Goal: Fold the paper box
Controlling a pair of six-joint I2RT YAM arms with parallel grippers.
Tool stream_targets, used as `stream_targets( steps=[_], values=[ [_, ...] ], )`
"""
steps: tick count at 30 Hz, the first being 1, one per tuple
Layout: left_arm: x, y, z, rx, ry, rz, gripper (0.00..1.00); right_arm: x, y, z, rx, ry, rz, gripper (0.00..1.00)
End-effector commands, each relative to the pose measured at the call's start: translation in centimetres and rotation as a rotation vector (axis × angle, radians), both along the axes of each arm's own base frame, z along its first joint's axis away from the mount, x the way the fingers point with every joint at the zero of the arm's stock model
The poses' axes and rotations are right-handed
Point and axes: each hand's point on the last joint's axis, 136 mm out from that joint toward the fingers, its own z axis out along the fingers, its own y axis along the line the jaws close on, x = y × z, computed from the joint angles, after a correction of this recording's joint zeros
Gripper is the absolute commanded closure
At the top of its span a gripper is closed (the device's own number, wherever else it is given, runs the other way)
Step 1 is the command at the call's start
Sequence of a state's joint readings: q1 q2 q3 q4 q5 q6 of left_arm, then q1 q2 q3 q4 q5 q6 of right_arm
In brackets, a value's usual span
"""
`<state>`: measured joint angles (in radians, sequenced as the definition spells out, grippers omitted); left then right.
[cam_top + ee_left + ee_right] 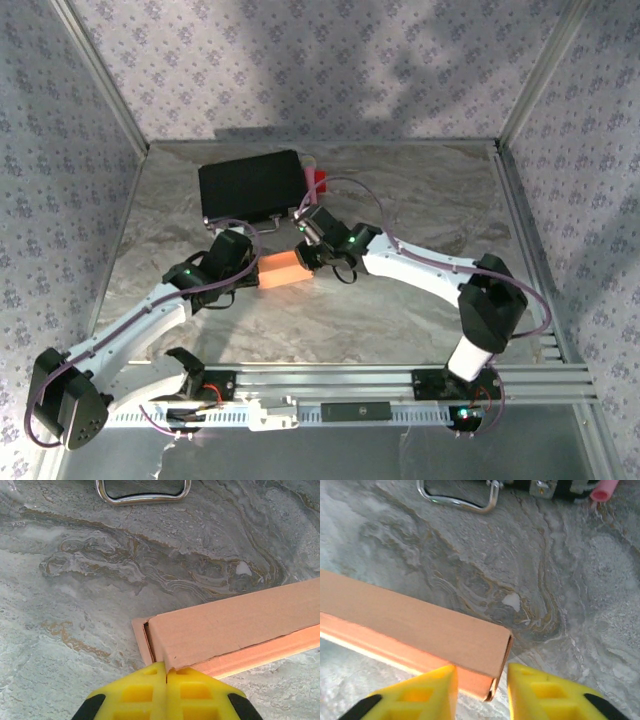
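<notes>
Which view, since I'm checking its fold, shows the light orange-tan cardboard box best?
The left wrist view: the light orange-tan cardboard box lies close, top panel, front side and end seam plain. The right wrist view shows its other end; the top external view shows it small and distant.

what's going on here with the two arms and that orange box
Two robot arms are working on a paper box in the middle of the marbled table, just in front of a black case. The box already looks formed into a long rectangular shape. The left gripper is shut and appears to pinch the thin cardboard edge at one end. The right gripper is open at the other end, with a finger on either side of the box's corner, not clamping it.
</notes>
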<state>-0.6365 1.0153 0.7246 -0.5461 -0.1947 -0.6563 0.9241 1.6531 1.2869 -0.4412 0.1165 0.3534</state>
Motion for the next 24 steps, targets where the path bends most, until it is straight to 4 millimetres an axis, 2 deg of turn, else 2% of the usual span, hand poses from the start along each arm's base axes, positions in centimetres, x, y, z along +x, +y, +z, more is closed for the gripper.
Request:
stream_targets(
  steps=[1, 6, 9, 10, 13, 15, 18, 24],
  values=[
    [0.1, -0.1, 0.3, 0.002, -0.014, 0.004, 1.00, -1.0, -0.4, 2.7, 0.079, 0.015, -0.022, 0.61],
    [0.1, -0.1, 0.7, 0.005, -0.023, 0.005, 1.00, -1.2, -1.9, 4.1, 0.233, 0.080, -0.156, 0.43],
    [0.1, -0.2, 0.8, 0.009, -0.026, 0.001, 1.00, -1.3, -3.4, 3.4, 0.380, 0.217, -0.321, 0.27],
    [0.1, -0.2, 0.7, 0.011, -0.027, 0.001, 1.00, -1.3, -3.6, 3.2, 0.433, 0.274, -0.362, 0.26],
    [0.1, -0.3, 0.6, 0.010, -0.026, 0.000, 1.00, -1.7, -2.7, 3.8, 0.627, 0.394, -0.427, 0.23],
    [0.2, -0.4, 0.6, 0.012, -0.026, -0.001, 1.00, -2.0, -2.5, 4.1, 0.744, 0.442, -0.505, 0.12],
    [0.2, -0.4, 0.6, 0.015, -0.025, -0.003, 1.00, -2.4, -1.8, 3.6, 0.866, 0.552, -0.583, 0.06],
    [0.2, -0.4, 0.7, 0.018, -0.028, -0.002, 1.00, -2.2, -0.8, 2.3, 1.014, 0.683, -0.662, 0.03]
  ],
)
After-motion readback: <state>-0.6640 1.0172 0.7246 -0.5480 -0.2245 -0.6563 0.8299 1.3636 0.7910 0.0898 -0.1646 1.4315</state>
